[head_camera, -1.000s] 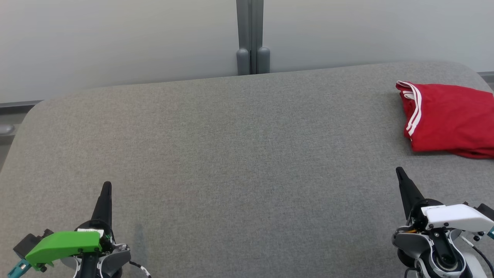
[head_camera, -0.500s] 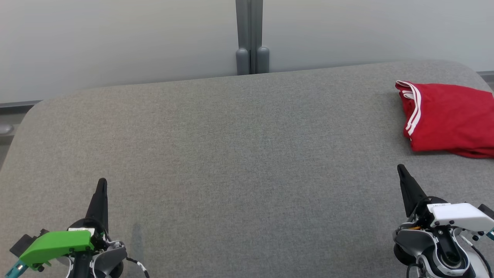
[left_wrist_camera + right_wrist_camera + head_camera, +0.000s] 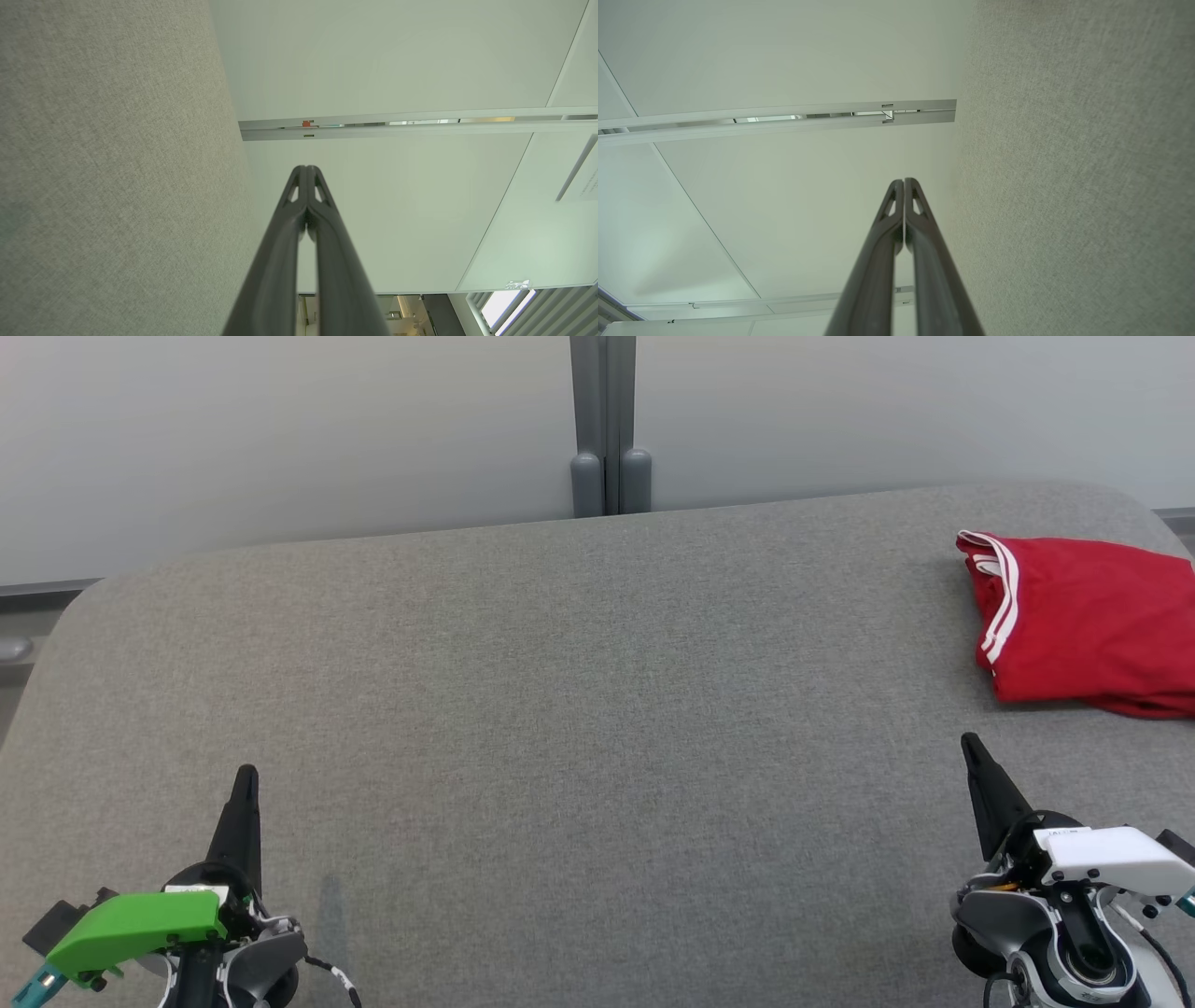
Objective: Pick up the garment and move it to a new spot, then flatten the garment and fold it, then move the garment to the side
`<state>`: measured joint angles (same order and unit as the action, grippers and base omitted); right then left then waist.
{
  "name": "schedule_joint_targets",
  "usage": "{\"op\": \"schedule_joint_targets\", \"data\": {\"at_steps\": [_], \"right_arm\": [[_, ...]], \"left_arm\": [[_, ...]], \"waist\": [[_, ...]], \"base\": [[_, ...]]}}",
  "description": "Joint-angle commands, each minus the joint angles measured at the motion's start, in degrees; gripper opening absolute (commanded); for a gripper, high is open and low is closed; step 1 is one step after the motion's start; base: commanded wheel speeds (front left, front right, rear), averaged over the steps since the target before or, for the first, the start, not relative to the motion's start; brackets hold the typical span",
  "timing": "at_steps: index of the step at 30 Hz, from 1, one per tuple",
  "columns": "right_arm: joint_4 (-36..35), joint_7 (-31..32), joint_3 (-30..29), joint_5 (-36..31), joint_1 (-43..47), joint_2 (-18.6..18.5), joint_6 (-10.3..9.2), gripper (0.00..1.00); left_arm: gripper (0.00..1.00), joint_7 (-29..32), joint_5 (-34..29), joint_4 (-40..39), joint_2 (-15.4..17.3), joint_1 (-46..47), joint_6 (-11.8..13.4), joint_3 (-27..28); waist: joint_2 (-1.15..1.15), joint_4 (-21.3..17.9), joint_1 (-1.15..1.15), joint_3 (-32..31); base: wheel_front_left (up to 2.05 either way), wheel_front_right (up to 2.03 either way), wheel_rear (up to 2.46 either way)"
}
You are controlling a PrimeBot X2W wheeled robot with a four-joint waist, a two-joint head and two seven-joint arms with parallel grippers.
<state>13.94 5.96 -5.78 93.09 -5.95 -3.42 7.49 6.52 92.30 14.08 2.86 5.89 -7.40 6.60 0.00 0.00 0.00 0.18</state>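
Head view: folded red garment, white-striped, lies far right on the woven grey table; left gripper and right gripper, dark tapered spikes, sit at its near side. Wrist views: both finger pairs pressed together, holding nothing.

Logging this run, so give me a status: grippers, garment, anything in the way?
Left gripper shut, empty. Right gripper shut, empty. Red garment folded, far right on grey table. Nothing between it and right gripper.

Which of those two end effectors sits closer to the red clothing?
The right end effector, the white-capped one: the folded red garment lies just beyond its tip. The green-capped left end effector is far across the grey surface.
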Motion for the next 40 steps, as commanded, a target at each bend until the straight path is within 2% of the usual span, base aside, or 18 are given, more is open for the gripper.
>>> {"op": "schedule_joint_targets", "data": {"at_steps": [1,40], "right_arm": [[0.12,0.09,-0.1,-0.15,-0.38,-0.03,0.0,0.0],[0.14,0.42,-0.43,-0.49,-0.41,0.19,0.0,0.0]], "left_arm": [[0.0,0.27,0.16,-0.1,0.07,0.64,-0.28,0.17],[0.0,0.27,0.13,-0.1,0.05,0.64,-0.29,0.18]], "waist": [[0.0,0.0,0.0,0.0],[0.0,0.0,0.0,0.0]], "base": [[0.0,0.0,0.0],[0.0,0.0,0.0]]}}
